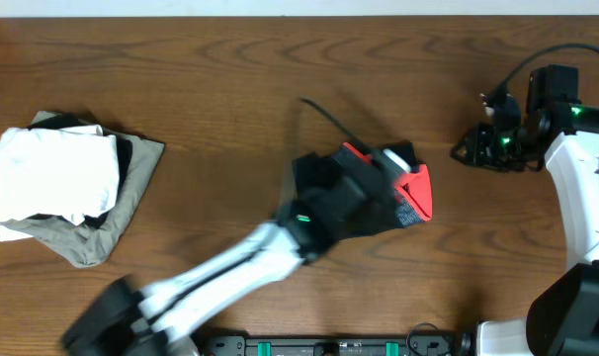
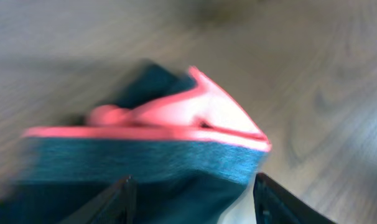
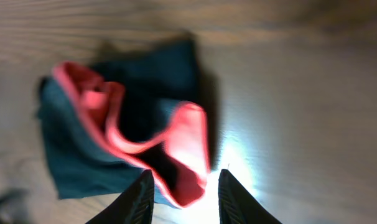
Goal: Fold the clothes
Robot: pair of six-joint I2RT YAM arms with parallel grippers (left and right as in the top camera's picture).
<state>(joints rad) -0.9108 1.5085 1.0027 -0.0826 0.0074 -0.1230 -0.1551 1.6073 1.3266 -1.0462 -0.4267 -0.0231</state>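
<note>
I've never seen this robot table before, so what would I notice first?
The bright coral-red trim on the black leggings, bundled mid-table, jumps out first. The left arm stretches in from the bottom-left of the overhead view, its gripper open just over them. At the table's left end, a white garment is piled over an olive-grey one.

Left arm (image 1: pixel 230 269) and right arm (image 1: pixel 584 188) wear white shells, black joints, green lights.

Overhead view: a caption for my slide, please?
Left arm over bunched black leggings with coral-red trim on a wooden table.
</note>
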